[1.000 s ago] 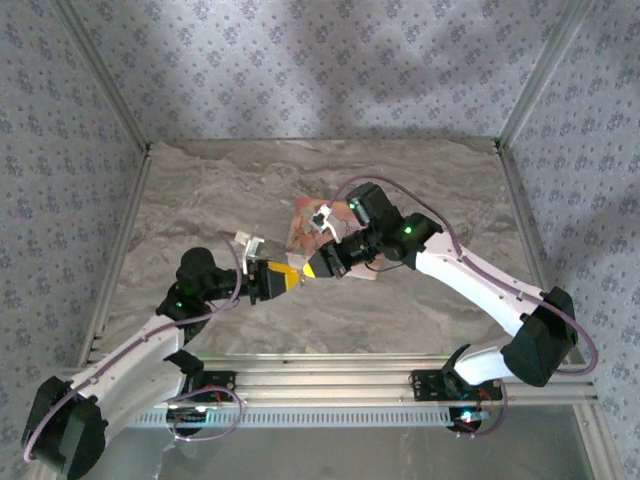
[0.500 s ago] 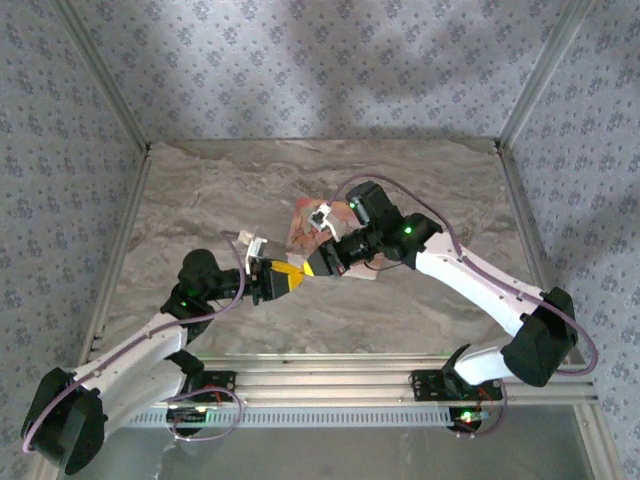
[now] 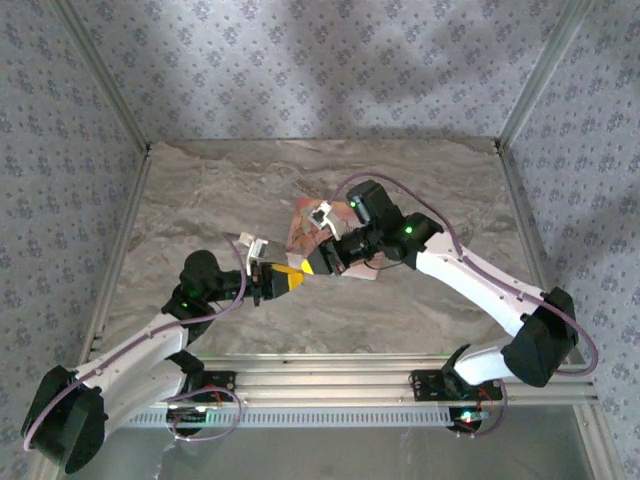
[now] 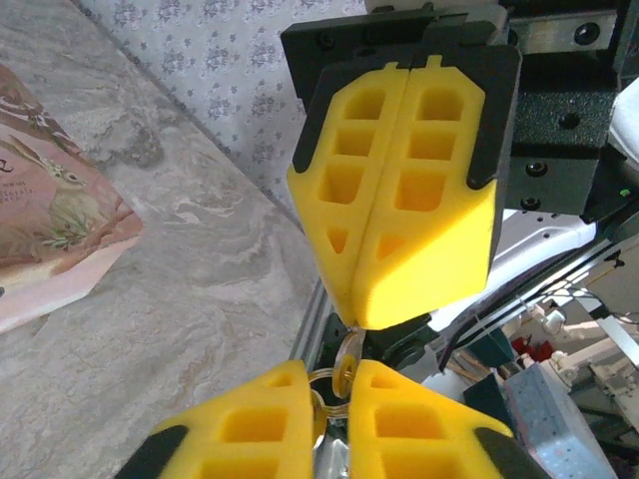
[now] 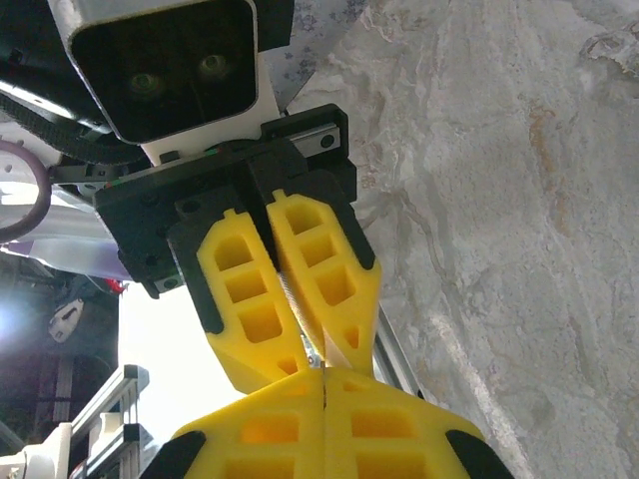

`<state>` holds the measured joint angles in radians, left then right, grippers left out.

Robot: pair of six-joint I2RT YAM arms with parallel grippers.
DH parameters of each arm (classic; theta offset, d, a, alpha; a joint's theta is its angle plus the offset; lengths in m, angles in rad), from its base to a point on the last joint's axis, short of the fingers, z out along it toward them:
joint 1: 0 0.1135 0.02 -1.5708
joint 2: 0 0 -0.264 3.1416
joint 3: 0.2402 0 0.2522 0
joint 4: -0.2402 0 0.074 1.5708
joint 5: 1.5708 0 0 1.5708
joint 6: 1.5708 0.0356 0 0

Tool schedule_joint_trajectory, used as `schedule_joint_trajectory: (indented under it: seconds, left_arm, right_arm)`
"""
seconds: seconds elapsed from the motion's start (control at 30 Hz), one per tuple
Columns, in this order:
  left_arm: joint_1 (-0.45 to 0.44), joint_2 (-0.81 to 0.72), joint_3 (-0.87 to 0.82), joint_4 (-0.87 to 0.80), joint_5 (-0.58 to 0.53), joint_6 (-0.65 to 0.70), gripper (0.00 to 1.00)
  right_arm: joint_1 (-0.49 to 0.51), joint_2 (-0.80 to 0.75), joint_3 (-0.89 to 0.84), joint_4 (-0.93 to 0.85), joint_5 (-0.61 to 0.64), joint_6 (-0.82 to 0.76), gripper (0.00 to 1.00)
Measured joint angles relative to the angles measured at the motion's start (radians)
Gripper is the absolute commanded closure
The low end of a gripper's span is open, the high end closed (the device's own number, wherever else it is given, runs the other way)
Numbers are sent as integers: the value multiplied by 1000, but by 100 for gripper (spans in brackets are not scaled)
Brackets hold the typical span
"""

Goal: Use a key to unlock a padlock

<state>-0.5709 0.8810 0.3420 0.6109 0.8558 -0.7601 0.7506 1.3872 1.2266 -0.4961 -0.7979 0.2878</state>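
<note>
Shifted slightly nearer, left gripper (image 3: 292, 279) part open around thin metal key (image 4: 345, 359); right gripper (image 3: 314, 266) fingers pressed together.

Left tool (image 4: 334, 387) part open around key (image 4: 346, 359) — right tool (image 4: 365, 294) closed, above

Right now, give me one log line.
left gripper: part open around key | right gripper: shut, tips meeting key | pink box: on table

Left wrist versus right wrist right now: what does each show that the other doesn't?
Left wrist: the pink box, lying on the table. Right wrist: the left arm's wrist camera. Both: the table, the left gripper part open around the key, and the right gripper shut, tip to tip with it.
</note>
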Motion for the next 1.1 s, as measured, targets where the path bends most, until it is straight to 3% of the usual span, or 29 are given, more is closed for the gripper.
schedule_joint_trajectory:
  seconds: [0.13, 0.8, 0.97, 1.1]
  left_arm:
    - [0, 0, -1, 0, -6, -8, 74]
    - [0, -2, -1, 0, -10, -8, 78]
    - [-1, -2, -1, 0, -6, -12, 98]
    - [-2, -2, -1, 7, -3, -7, 100]
  right_arm:
    - [0, 0, -4, 3, -4, 0, 100]
    - [0, -4, -13, 7, -11, 0, 100]
    - [0, -4, -13, 6, -11, 0, 100]
    - [-2, -4, -14, 6, -11, 0, 100]
